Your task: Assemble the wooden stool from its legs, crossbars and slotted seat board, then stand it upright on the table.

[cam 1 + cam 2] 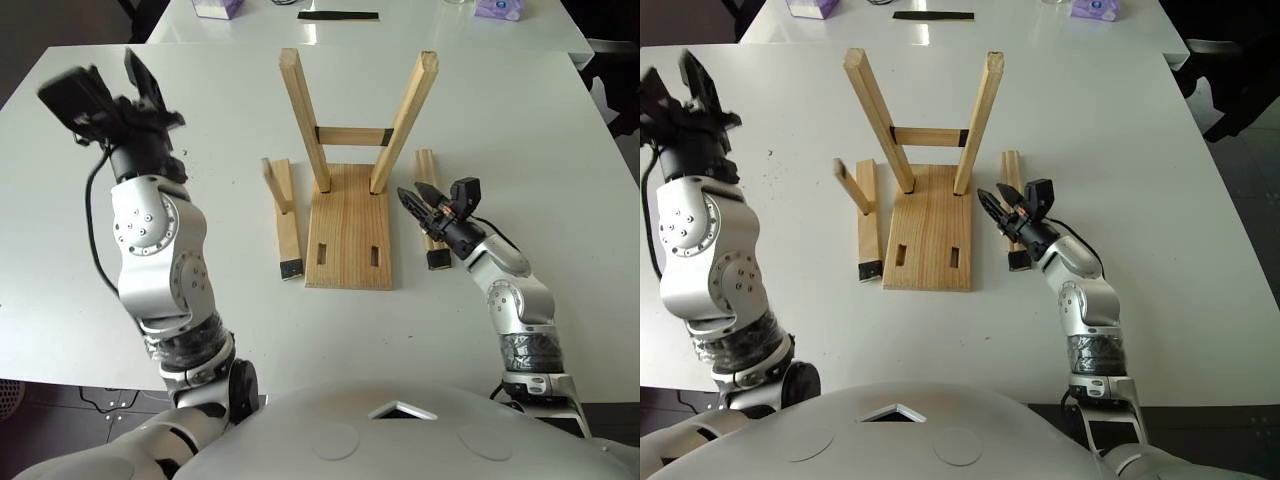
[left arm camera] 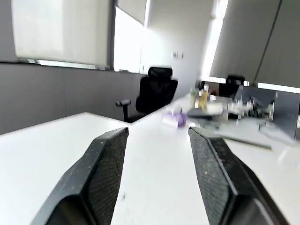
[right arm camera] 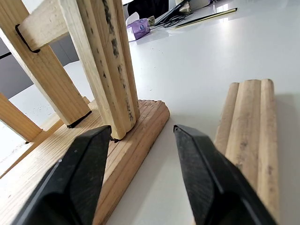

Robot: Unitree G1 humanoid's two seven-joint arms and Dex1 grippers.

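**Stool half built, both grippers empty**

Head view: the seat board [image 1: 348, 235] lies flat on the table [image 1: 540, 120]. Two legs [image 1: 303, 115] and a crossbar [image 1: 352, 136] stand at its far end, and the nearer slots [image 1: 323, 254] are unfilled. One loose leg [image 1: 287, 225] lies just left of the board. Another leg [image 1: 427, 170] lies just right of it, beside the right gripper [image 1: 414, 196]. The left gripper [image 1: 150, 90] is raised, well apart.

Left wrist view: the fingers [image 2: 105, 173] are spread and hold nothing.

Right wrist view: the fingers [image 3: 84, 173] are parted and empty, low by the board's edge.

The wood looks stiff and light, so a mid-length grasp on a leg seems soundest.

Silver jointed arms [image 1: 150, 235], black cable [image 1: 91, 225], black left end effector [image 2: 158, 132]
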